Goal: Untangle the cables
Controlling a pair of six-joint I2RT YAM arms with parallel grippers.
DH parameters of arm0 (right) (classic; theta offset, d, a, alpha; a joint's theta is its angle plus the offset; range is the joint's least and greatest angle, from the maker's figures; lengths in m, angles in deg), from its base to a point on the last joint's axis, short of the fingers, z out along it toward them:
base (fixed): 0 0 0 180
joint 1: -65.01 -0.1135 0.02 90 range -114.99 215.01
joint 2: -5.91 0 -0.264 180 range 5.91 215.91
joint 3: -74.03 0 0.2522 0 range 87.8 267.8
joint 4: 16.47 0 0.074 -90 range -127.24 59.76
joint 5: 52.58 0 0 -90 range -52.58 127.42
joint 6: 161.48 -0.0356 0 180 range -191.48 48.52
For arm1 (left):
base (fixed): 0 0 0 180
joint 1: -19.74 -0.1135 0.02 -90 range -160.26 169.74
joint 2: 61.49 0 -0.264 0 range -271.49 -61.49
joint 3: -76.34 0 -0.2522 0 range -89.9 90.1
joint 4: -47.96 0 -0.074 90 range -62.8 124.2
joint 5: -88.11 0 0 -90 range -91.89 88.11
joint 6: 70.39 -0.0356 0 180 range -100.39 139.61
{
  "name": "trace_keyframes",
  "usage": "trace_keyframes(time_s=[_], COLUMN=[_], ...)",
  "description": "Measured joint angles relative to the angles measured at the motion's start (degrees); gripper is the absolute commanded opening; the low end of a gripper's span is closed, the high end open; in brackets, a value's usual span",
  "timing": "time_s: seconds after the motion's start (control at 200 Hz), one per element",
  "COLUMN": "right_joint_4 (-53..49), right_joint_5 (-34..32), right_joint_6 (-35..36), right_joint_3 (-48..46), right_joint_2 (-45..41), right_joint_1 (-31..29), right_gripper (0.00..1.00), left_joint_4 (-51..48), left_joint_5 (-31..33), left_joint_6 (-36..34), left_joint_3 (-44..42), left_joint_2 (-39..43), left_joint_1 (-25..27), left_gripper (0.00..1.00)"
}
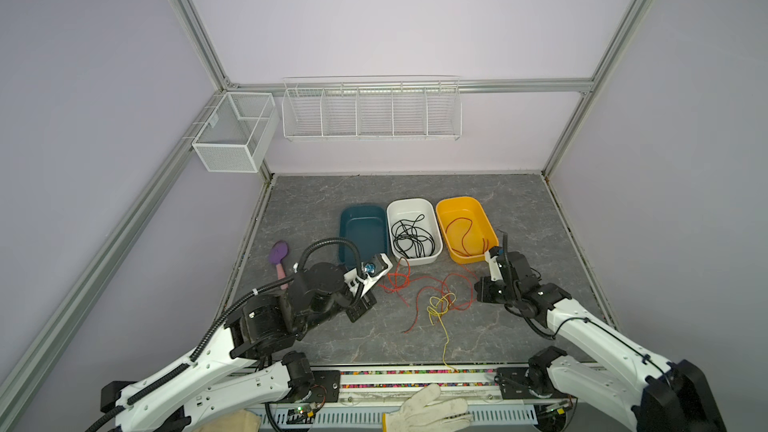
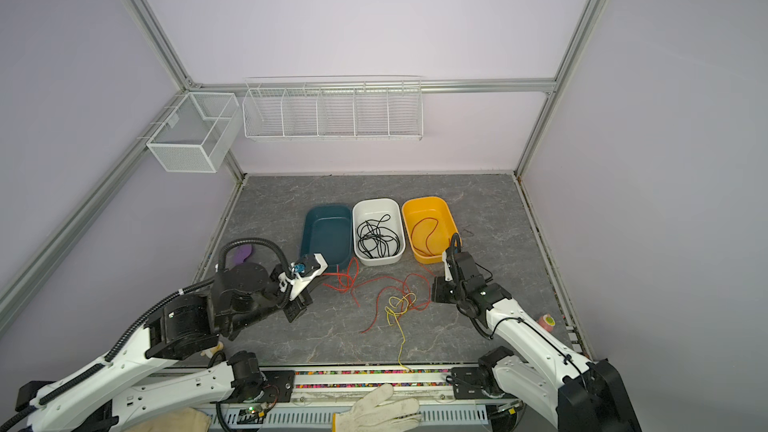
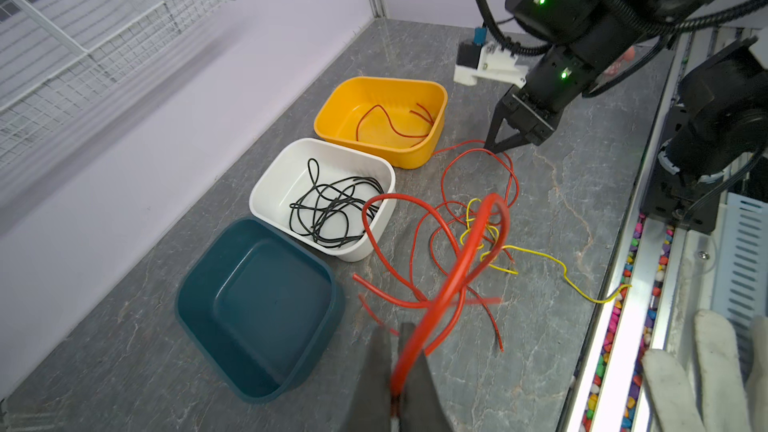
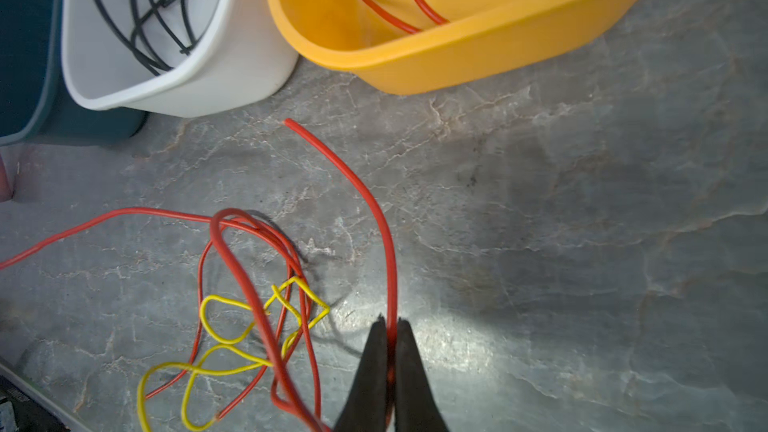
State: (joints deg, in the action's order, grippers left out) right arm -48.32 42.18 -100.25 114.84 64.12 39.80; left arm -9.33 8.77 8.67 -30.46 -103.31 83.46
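A loose tangle of red cables (image 1: 419,290) lies on the grey table in front of the bins, knotted with a yellow cable (image 1: 439,305) that trails off to the front edge. My left gripper (image 3: 399,336) is shut on a red cable (image 3: 453,280), which loops up from the tangle's left side. On the tangle's right, my right gripper (image 4: 390,324) is shut on another red strand (image 4: 376,205) just above the table. In both top views the two grippers (image 1: 369,302) (image 1: 477,290) flank the tangle. Black cables (image 1: 412,236) lie in the white bin (image 1: 392,211). One red cable (image 1: 465,234) lies in the yellow bin (image 1: 492,230).
An empty teal bin (image 1: 345,218) stands left of the white one. A purple spoon (image 1: 279,253) lies at the far left, a small pink thing (image 2: 546,322) at the right edge. A white glove (image 1: 428,409) rests below the front rail. Wire baskets (image 1: 370,112) hang on the back wall.
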Motion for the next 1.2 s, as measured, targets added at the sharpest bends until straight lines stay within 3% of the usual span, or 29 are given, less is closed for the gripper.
trace_keyframes(time_s=[0.345,0.58,0.815,1.079,1.199], right_joint_4=[6.9,9.1,9.0,8.6,8.4], right_joint_5=[5.0,8.0,8.2,7.1,6.6], right_joint_6=[0.1,0.5,1.4,1.7,1.4], right_joint_3=[-2.0,-2.5,-2.6,-4.3,-5.1], right_joint_2=[3.5,3.9,2.4,-8.2,-12.7], right_joint_1=[0.4,-0.4,-1.9,-2.3,-2.3], right_gripper=[0.06,0.08,0.31,0.57,0.63], left_joint_4=[-6.4,-8.0,-7.1,-4.1,-2.7], left_joint_5=[1.3,1.3,1.0,-3.0,-5.5], left_joint_6=[2.9,3.6,1.4,-1.4,-1.8], left_joint_3=[10.6,13.6,15.5,21.1,23.0], left_joint_2=[2.1,-4.4,-13.9,-22.3,-25.9], left_joint_1=[0.0,0.0,0.0,-3.1,-4.8], left_gripper=[0.0,0.0,0.0,0.0,0.0])
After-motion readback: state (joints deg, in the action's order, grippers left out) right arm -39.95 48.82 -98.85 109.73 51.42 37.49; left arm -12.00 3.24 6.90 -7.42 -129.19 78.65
